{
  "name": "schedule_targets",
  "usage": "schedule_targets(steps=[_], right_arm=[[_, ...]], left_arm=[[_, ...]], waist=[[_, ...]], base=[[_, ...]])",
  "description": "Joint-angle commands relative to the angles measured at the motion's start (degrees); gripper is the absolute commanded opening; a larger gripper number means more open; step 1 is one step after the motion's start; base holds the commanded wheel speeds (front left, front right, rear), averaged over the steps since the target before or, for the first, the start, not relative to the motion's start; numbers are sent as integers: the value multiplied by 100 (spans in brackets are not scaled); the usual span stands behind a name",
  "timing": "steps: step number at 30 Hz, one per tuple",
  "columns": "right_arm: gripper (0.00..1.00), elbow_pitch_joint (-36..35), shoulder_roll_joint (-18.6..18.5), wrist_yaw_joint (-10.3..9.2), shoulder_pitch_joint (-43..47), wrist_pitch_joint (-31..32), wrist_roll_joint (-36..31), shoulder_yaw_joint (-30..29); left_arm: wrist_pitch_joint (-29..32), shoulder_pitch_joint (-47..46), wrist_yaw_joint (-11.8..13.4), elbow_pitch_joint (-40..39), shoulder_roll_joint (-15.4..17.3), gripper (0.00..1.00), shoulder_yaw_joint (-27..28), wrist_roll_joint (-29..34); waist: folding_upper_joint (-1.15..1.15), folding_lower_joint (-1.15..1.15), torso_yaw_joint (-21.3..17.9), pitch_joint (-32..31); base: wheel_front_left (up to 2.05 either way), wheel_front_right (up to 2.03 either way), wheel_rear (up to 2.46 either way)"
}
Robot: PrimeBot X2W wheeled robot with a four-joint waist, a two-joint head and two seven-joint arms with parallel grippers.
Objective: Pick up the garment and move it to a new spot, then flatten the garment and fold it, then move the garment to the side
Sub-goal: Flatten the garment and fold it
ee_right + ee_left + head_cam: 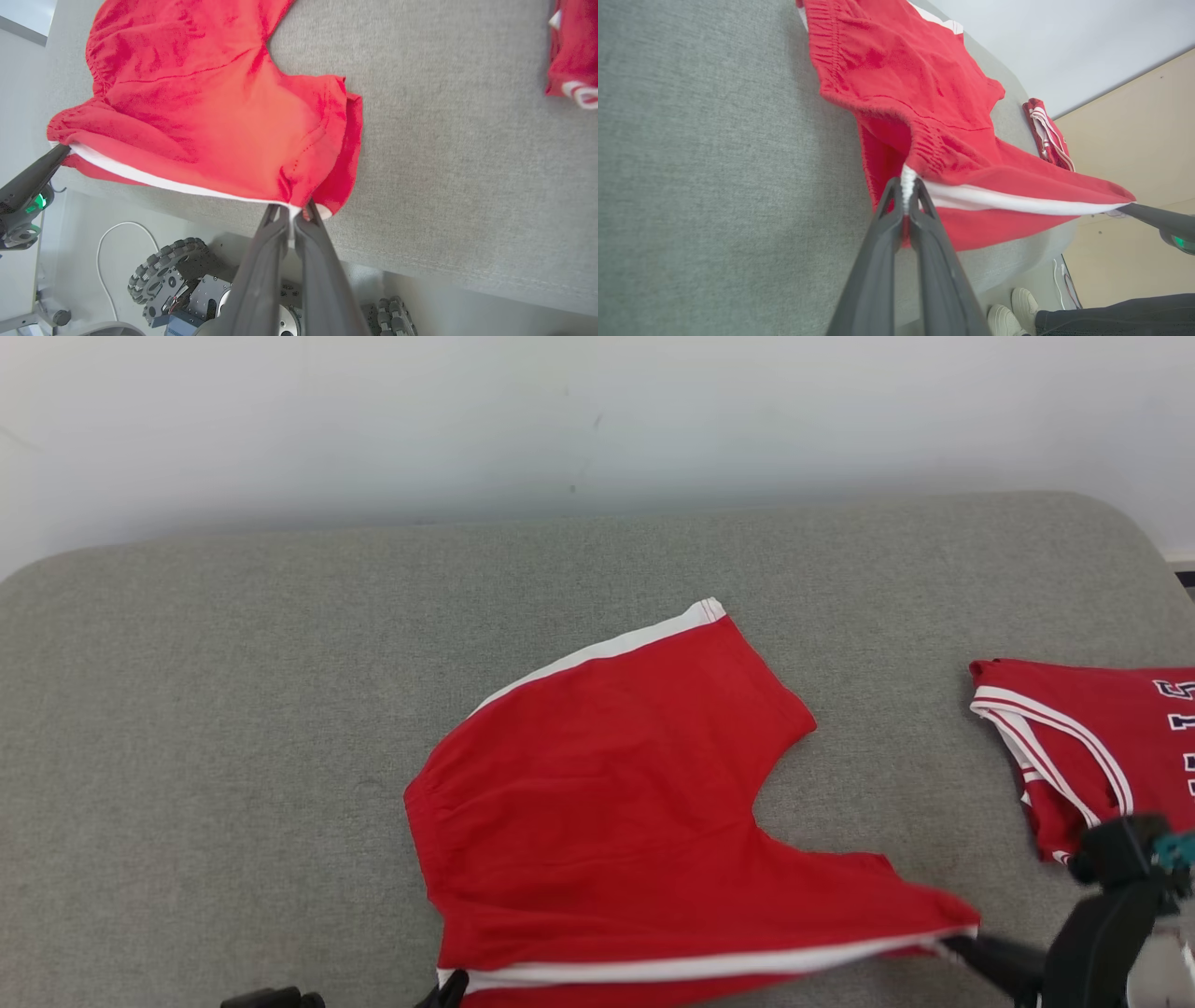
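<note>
- Now: red shorts (597, 784) lie spread on the grey cushion (187, 709), close to its near edge.
- Left gripper (906, 186) is clamped on the waistband corner of the white side stripe.
- Right gripper (290, 212) is pinched tight on the same stripe's leg-hem corner, and the stripe is stretched between them.
- Second red garment (1083, 737) lies well apart, at right.

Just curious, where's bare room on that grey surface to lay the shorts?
Widest: the left stretch of the grey surface, from its edge to the red shorts. Also the far strip below the wall, and a narrower gap between shorts and red jersey. Crowded: the near edge, where left gripper and right gripper pinch the shorts.
</note>
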Motion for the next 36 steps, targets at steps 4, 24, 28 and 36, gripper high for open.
schedule_targets(steps=[4,24,28,36], right_arm=[[0,176,116,-16,-719,-228,-253,36],[0,3341,151,-16,-3963,-1996,-890,864],[0,3881,107,-16,-4449,-2324,-1120,1007],[0,4710,87,-16,-5237,-2944,-1528,1269]], left_arm=[[-27,-262,63,-109,-122,0,83,-29],[-180,-2237,173,1049,-880,0,153,163],[-271,-2613,184,1318,-1024,0,153,232],[-515,-3261,298,1800,-1248,0,135,493]], waist=[[0,0,47,34],[0,0,657,826],[0,0,801,1004],[0,0,1021,1323]], base=[[0,0,0],[0,0,0],[0,0,0],[0,0,0]])
